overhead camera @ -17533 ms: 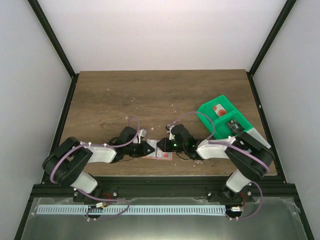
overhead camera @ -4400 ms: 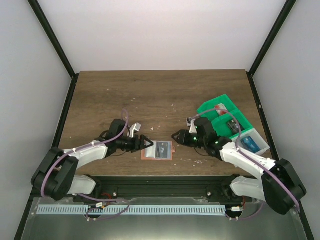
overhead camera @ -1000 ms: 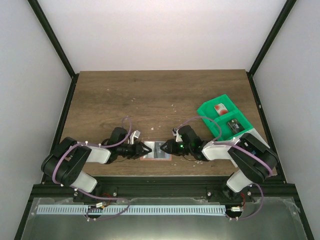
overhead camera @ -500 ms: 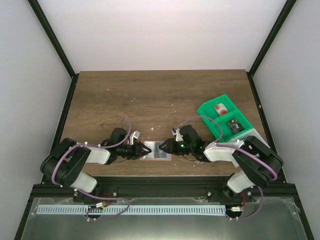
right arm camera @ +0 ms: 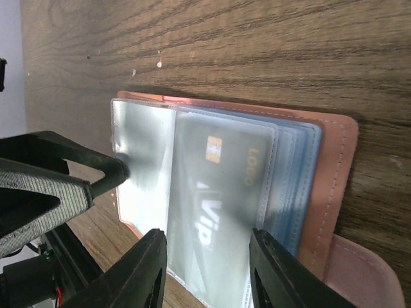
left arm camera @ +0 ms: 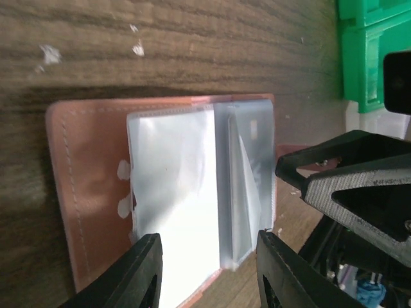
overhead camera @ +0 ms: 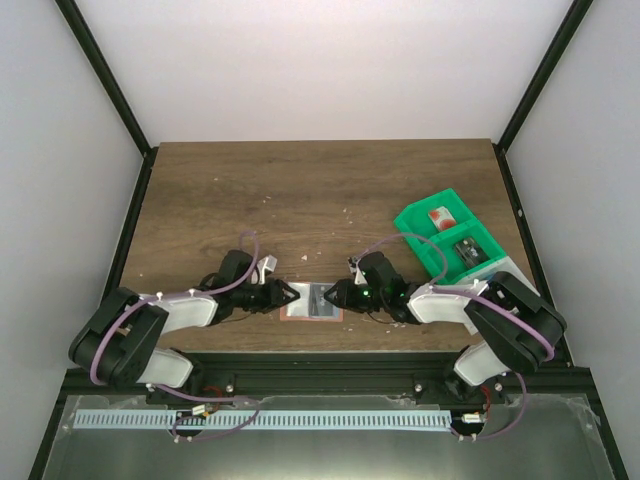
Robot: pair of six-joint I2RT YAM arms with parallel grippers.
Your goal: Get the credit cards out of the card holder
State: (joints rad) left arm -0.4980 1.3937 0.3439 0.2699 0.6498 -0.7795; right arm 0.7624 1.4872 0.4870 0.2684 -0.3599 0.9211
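Observation:
The card holder (overhead camera: 312, 301) lies open near the table's front edge, tan-pink with clear sleeves; it also shows in the left wrist view (left arm camera: 90, 192) and the right wrist view (right arm camera: 331, 192). A dark grey card (right arm camera: 221, 186) sits inside a sleeve. My left gripper (overhead camera: 287, 295) is open at the holder's left edge (left arm camera: 209, 276), with one fingertip (right arm camera: 119, 168) on a clear sleeve. My right gripper (overhead camera: 331, 296) is open over the holder's right side (right arm camera: 209, 276). A red and white card (overhead camera: 438, 217) and a dark card (overhead camera: 467, 247) lie in the green tray (overhead camera: 415, 222). No blue card shows.
The green tray stands at the right, behind my right arm, and its corner shows in the left wrist view (left arm camera: 366, 58). Small white crumbs (overhead camera: 347, 212) dot the wooden table (overhead camera: 300, 190). Black frame rails border the table.
My left arm's elbow has swung out to the left and its gripper has shifted slightly at the holder's edge. My right gripper has barely moved. The holder stays in place.

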